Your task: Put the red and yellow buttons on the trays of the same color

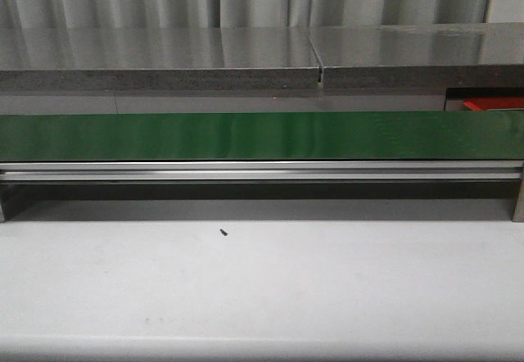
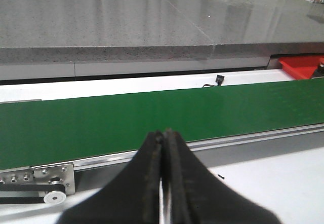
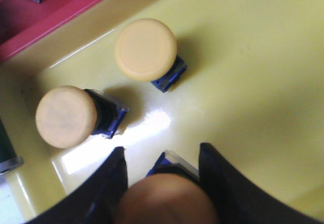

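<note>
The yellow button [image 3: 164, 198] sits between the right pincer [image 3: 162, 183] fingers, low over the yellow tray [image 3: 253, 82], beside two more yellow buttons [image 3: 146, 49] already lying there. I'd guess it's light hard plastic with a slick domed cap, so grabbing the squarer blue base is safer. The fingers are clamping it; its lower half is cut off. The left pincer [image 2: 163, 148] is closed on nothing in front of the green conveyor belt [image 2: 152, 117]. Only a corner of the red tray [image 2: 298, 67] shows.
</note>
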Controlling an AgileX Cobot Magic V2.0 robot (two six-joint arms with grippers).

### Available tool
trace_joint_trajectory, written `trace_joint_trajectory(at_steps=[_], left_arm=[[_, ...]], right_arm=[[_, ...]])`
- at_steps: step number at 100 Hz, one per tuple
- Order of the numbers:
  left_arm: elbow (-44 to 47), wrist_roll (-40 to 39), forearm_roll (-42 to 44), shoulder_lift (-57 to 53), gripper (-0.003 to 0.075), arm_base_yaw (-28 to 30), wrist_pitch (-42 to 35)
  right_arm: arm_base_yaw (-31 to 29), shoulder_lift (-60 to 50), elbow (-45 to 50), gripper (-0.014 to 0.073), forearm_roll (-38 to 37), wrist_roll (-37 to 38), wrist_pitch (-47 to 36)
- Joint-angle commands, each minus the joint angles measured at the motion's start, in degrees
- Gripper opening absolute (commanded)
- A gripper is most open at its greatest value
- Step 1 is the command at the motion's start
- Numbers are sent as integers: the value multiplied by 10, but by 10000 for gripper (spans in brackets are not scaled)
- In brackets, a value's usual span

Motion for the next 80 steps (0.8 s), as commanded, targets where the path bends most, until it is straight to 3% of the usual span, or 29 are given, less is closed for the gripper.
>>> trace_joint_trajectory(at_steps=[1,31,40,64,80], left_arm=[[-16,2,-12,5,-19,-5,-38],[-16,2,-12,5,-19,-5,-38],[-16,2,-12,5,-19,-5,-38],[-16,2,-12,5,-19,-5,-38],[-16,2,-12,5,-19,-5,-38]], right_arm=[[0,-4,-13,169,12,0,-35],[20,54,-13,188,13,-5,-50],[27,65,-13,260,13,-7,-48],[29,65,-13,554,13,-8,-42],[29,32,-14,576,13,-8,-43]])
